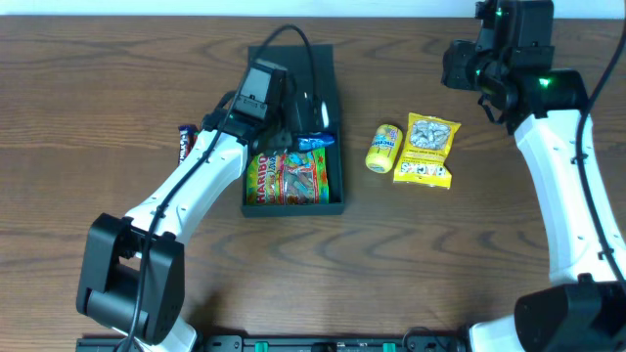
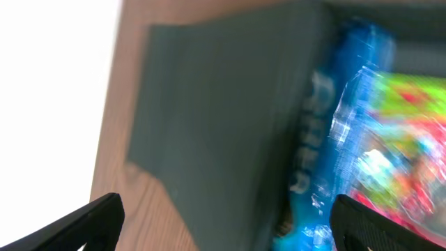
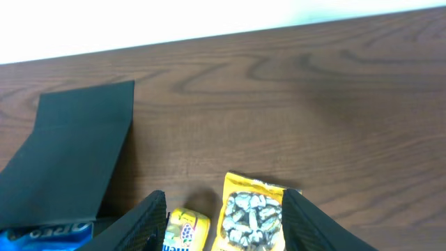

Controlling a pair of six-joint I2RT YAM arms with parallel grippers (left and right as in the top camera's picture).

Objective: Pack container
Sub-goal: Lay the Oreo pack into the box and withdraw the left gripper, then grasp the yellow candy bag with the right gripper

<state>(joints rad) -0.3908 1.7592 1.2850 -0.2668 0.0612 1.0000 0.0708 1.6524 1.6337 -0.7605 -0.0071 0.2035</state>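
Note:
The dark teal container stands mid-table with its flap lid folded open at the back. Inside lie a colourful gummy bag and a blue packet. My left gripper hovers over the box's back edge, open and empty. In the left wrist view the left gripper is spread above the lid, the blue packet and the gummy bag. My right gripper is open and raised at the far right. In its wrist view the right gripper frames the snacks below.
A yellow seed packet and a small yellow pack lie right of the box; both show in the right wrist view, the seed packet and the pack. A dark snack bar lies left of the box.

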